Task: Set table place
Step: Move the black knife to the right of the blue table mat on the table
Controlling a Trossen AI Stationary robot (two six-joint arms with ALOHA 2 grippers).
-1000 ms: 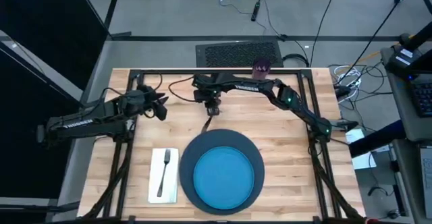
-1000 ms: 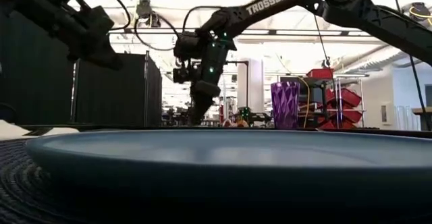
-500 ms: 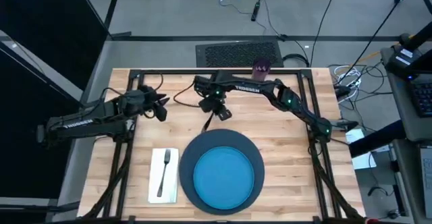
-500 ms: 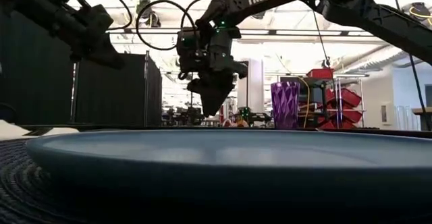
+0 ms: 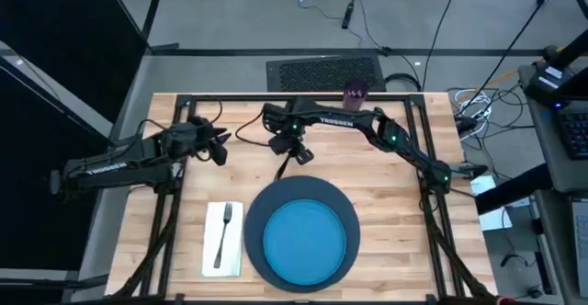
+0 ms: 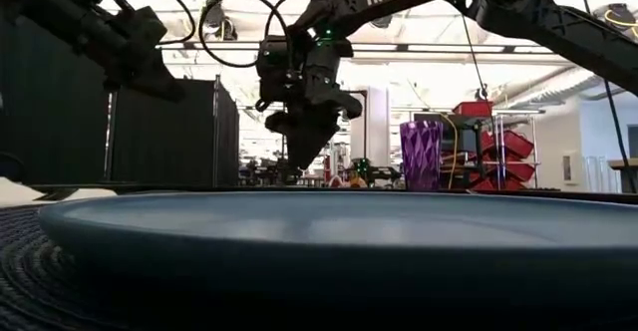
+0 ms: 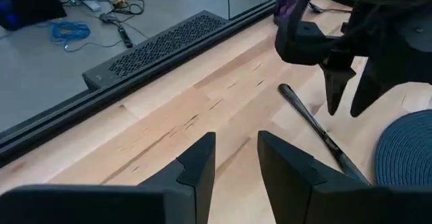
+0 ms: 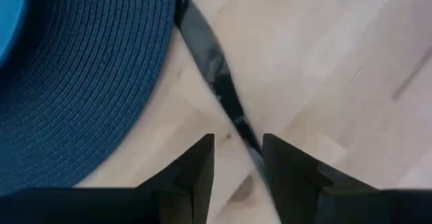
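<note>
My right hand (image 5: pixel 296 149) hangs open just above the knife (image 8: pixel 214 79) beside the navy disc (image 8: pixel 88 82), left hand (image 5: pixel 220 146) open, idle well apart.

Two dark, near-black jointed arms: left arm (image 5: pixel 119 164) and right arm (image 5: pixel 367 126), each bearing white "TROSSEN" lettering along a link, with a small green indicator light at several joints of the right arm. Black cables loop (image 6: pixel 231 17) free from the wrist housings. Each ends in a gripper, left gripper (image 7: pixel 234 158) and right gripper (image 8: pixel 236 162), with two matte black, flat, wedge-shaped fingers (image 7: pixel 197 163) tapering to blunt tips.
</note>
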